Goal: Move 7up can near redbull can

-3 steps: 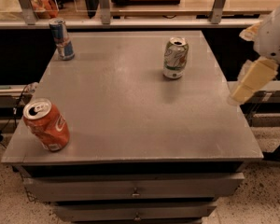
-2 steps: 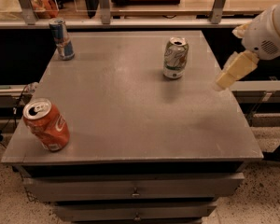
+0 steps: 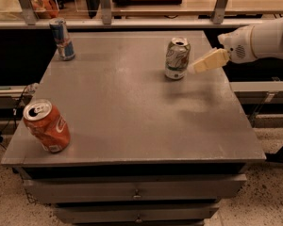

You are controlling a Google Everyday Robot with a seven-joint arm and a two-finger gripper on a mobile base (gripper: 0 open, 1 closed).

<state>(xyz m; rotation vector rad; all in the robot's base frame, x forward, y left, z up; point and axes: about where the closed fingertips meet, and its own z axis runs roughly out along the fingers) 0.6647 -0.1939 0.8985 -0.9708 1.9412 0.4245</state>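
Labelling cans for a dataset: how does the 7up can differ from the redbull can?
The 7up can is wider, whitish-green and dented; the redbull can is slimmer, blue-silver. The 7up can stands far-right beside the claw; the redbull can at the far-left corner. Both stand upright.

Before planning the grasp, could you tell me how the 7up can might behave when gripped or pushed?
The 7up can stands upright, opened and dented, so probably light and easily crushed. The gripper hovers just to its right; a high push there might tip it.
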